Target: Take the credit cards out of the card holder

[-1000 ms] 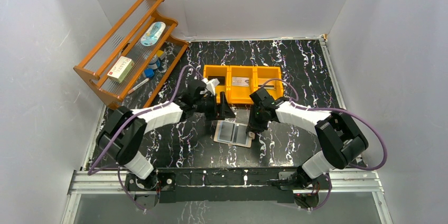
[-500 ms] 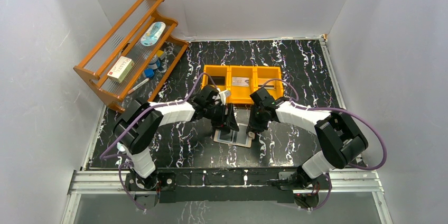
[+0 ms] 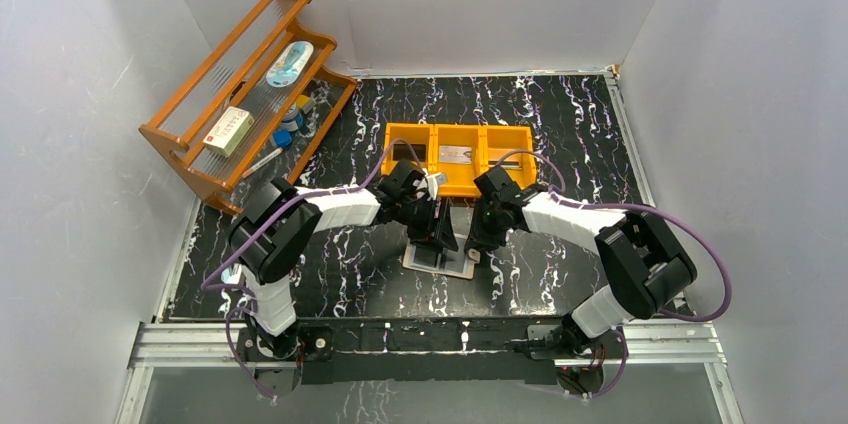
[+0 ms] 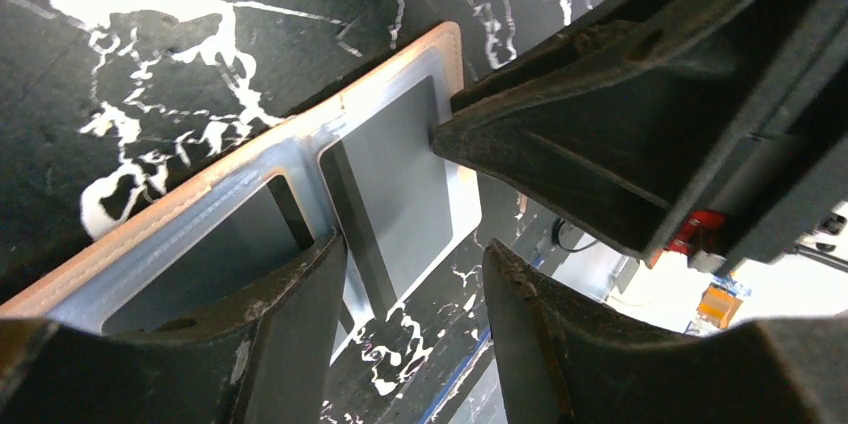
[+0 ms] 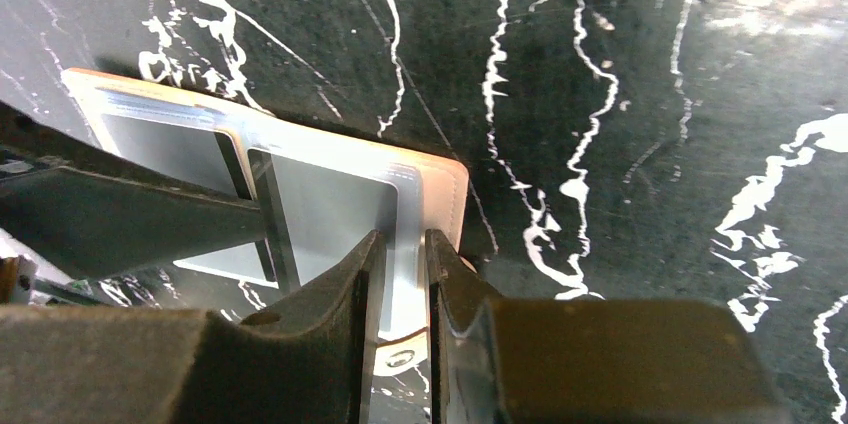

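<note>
The beige card holder (image 3: 455, 266) lies open and flat on the black marbled table, silvery sleeves up. In the left wrist view a grey panel with a dark stripe (image 4: 400, 179) lies within the holder's frame (image 4: 200, 264). My left gripper (image 3: 437, 236) is open, and its fingers (image 4: 255, 344) are over the holder without closing on it. My right gripper (image 3: 478, 240) is nearly shut, with its tips (image 5: 345, 309) pressed down on the holder's right panel near the beige edge (image 5: 445, 194).
An orange three-compartment tray (image 3: 460, 127) stands just behind the grippers, with a card in its middle compartment. A wooden rack (image 3: 190, 139) with boxes and small items stands at the far left. White walls enclose the table.
My left gripper has moved down and toward the near edge, over the card holder. The right gripper has stayed on the holder.
</note>
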You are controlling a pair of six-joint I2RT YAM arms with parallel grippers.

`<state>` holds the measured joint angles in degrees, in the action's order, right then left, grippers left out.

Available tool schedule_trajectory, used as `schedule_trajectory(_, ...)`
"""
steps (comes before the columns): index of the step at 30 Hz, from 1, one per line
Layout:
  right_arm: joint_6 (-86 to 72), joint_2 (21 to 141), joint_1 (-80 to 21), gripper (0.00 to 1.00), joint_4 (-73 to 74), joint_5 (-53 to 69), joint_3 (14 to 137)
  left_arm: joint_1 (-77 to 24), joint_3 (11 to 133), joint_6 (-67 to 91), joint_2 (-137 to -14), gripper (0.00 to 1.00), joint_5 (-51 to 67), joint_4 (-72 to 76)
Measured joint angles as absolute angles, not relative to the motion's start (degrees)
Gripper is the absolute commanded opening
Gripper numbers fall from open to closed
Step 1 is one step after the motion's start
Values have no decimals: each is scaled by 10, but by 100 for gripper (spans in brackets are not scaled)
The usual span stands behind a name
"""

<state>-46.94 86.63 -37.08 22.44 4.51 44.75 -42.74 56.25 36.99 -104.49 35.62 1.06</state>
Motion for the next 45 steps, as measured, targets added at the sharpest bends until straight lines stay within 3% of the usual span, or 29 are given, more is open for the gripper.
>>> schedule_trajectory(11, -479, 867, -371, 28, 205, 57, 442, -429, 538, 385, -1043, 44, 348, 33)
schedule_trajectory(17, -483, 867, -370, 27, 205, 58, 441, -429, 520, 399, -1040, 26, 347, 58)
schedule_trajectory(27, -487, 867, -370, 27, 200, 62, 439, -428, 479, 465, -1041, 16, 369, 141)
schedule_trajectory(33, -487, 865, -368, 25, 196, 63, 436, -425, 469, 489, -1047, 1, 372, 158)
schedule_trajectory(45, -487, 866, -368, 22, 190, 67, 434, -429, 488, 455, -1034, 0, 336, 92)
